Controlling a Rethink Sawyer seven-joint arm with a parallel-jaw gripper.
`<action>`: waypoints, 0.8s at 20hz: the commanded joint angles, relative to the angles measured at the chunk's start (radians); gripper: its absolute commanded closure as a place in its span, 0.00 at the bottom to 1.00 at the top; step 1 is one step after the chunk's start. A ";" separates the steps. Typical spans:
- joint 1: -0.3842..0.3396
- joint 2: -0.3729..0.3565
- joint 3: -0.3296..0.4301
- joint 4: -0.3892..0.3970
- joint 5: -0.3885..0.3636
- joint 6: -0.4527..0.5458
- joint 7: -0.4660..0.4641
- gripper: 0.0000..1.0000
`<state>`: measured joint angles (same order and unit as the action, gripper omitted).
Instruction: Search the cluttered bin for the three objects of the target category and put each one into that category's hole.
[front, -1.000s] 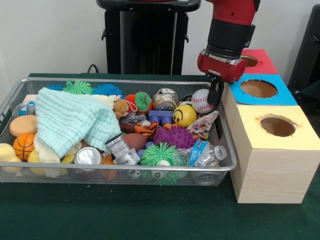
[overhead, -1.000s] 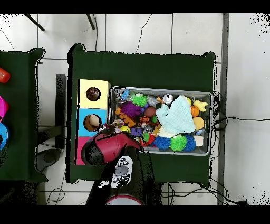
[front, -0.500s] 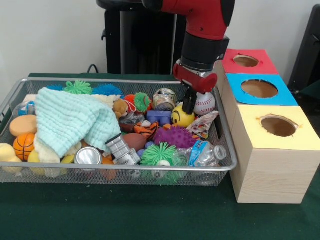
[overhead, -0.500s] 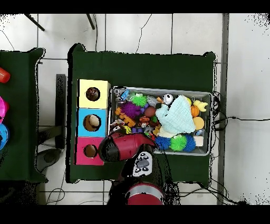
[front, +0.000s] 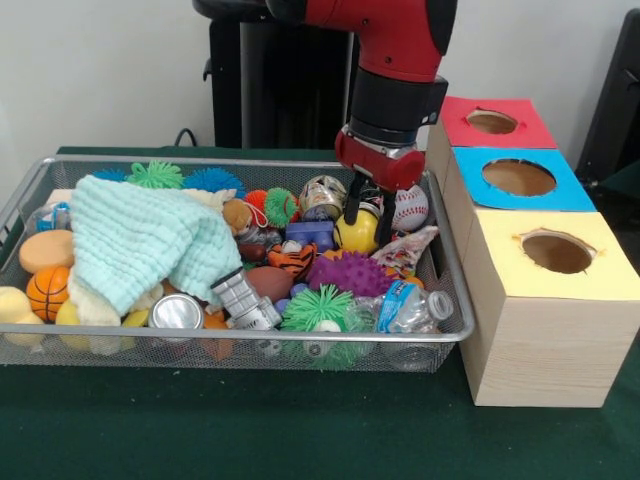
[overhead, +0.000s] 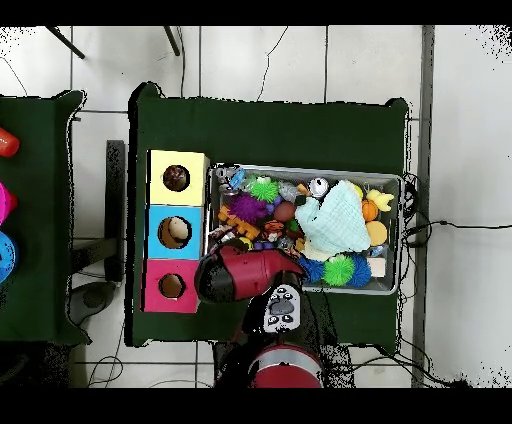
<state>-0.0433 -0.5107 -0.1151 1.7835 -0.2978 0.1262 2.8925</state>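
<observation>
The gripper (front: 368, 221) was lowered into the wire mesh bin (front: 452, 283), its jaws spread to either side of the yellow smiley ball (front: 357, 232) without being clenched on it. The ball was lodged at the bin's box-side end, just beside a baseball (front: 411, 208) and a blue block (front: 320, 234). Beside the bin, three wooden boxes were lined up on the green worktop (front: 300, 440), topped with a yellow hole (front: 555, 251), a blue hole (front: 518, 177) and a red hole (front: 492, 122).

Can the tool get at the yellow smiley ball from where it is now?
Probably yes. The tool hangs right over the yellow smiley ball, one finger on each side. The ball lies on top of the pile, nothing covering it; the baseball sits close beside it.
</observation>
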 joint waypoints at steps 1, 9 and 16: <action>-0.015 0.061 0.043 -0.040 -0.027 -0.009 -0.018 0.00; 0.014 0.031 0.046 -0.023 0.002 0.015 0.007 0.00; 0.014 -0.024 0.067 -0.005 0.025 0.084 0.000 0.00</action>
<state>-0.0260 -0.5224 -0.1151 1.7818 -0.2980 0.1264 2.8925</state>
